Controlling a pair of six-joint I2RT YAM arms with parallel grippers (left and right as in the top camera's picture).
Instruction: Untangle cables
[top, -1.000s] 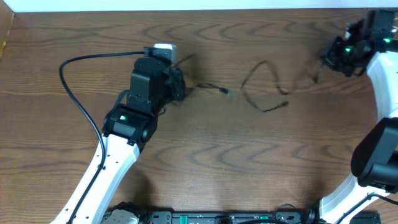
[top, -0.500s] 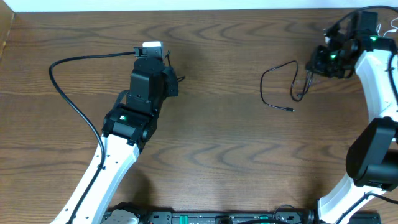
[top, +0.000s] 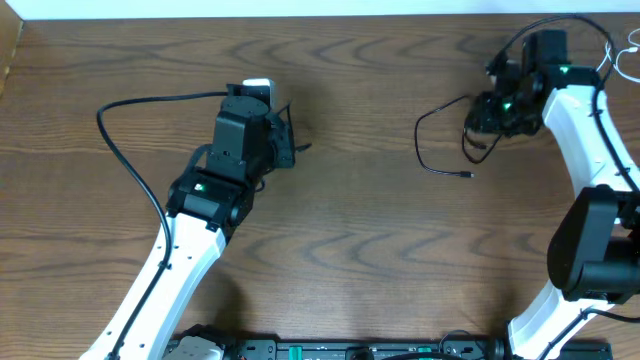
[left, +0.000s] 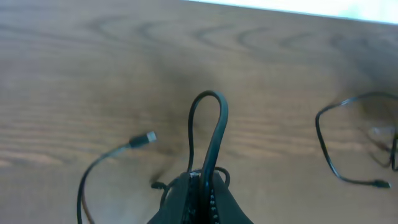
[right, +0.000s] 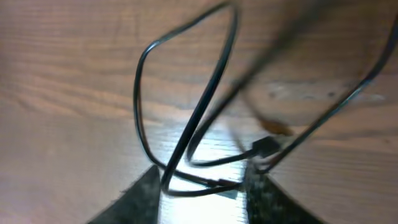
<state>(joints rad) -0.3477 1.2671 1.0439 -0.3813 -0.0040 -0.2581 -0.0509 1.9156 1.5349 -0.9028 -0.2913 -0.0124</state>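
The cables (top: 418, 142) lie apart: one loop (left: 214, 118) pinched in our closed left gripper (left: 202, 180), the other loose beneath our right gripper (right: 202, 186), jaws seemingly parted. Separation looks done; next we lay the left one down.

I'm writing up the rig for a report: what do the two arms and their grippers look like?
The left arm and right arm match: white links, bulky black joint housings, each showing a small green light. The left gripper and right gripper are black with two fingers. A thick black wire loops off the left arm.
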